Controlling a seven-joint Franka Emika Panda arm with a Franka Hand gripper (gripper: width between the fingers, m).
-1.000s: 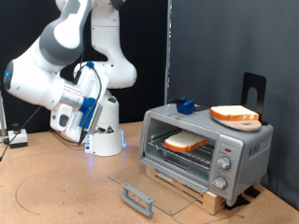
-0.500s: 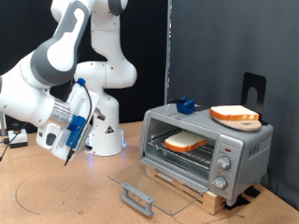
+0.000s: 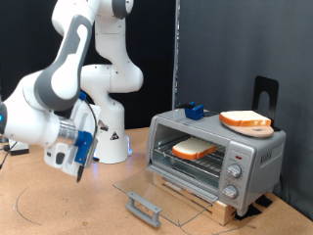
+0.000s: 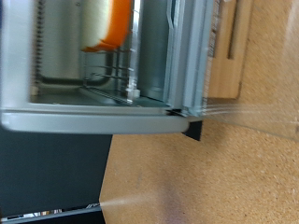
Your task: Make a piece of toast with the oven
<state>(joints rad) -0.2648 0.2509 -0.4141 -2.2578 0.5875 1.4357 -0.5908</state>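
- The end effector (image 3: 78, 168) hangs low over the worktop (image 3: 59, 211) at the exterior view's left, well apart from the oven (image 3: 215, 157); its fingers point more level than down, toward the oven.
- The end effector is open; it is small and blurred in the exterior view, and its fingers do not show in the wrist view. Nothing shows between the fingers, and they touch nothing that can be seen.
- The piece of toast (image 3: 194, 149) lies flat on the wire rack (image 3: 191, 164) inside the oven, pale face up.
- The oven door (image 3: 161, 193) is folded fully down onto the worktop, its grey bar handle (image 3: 145, 207) toward the exterior view's bottom.
- In the wrist view the oven (image 4: 103, 117) fills the upper left of the frame, blurred; an orange-brown crust edge of the toast (image 4: 112, 33) shows inside above the wire rack (image 4: 110, 77).
- A second bread slice (image 3: 245, 119) sits on a round wooden board (image 3: 250, 128) on top of the oven.
- A small blue object (image 3: 194, 111) rests on the oven's top toward its back.
- Round knobs (image 3: 233, 174) line the oven's side panel; the markings around them are too small to read, and no brand or writing is legible.
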